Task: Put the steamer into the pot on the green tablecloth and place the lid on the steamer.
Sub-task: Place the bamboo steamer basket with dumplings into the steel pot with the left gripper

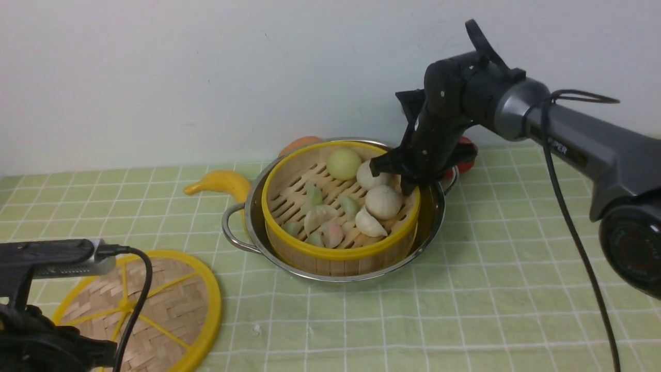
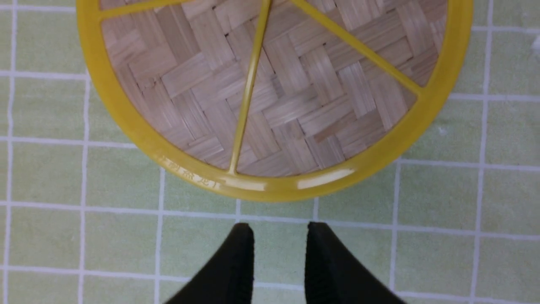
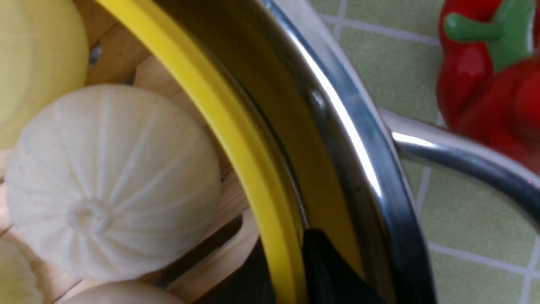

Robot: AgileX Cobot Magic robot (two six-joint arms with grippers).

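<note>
The steamer (image 1: 341, 253), holding several buns and dumplings, sits inside the pot (image 1: 433, 217) on the green tablecloth (image 1: 465, 299). My right gripper (image 1: 405, 178) is at the steamer's far right rim. In the right wrist view the gripper (image 3: 284, 240) has one finger inside and one outside the yellow rim (image 3: 219, 105), and is opening. The lid (image 1: 165, 305) lies flat on the cloth at the front left. In the left wrist view my left gripper (image 2: 280, 226) is open and empty, just short of the lid's rim (image 2: 270, 188).
A yellow banana (image 1: 219, 182) lies left of the pot, an orange object (image 1: 299, 143) behind it. A red pepper (image 3: 485, 63) lies by the pot's right handle (image 3: 455, 156). The wall stands close behind.
</note>
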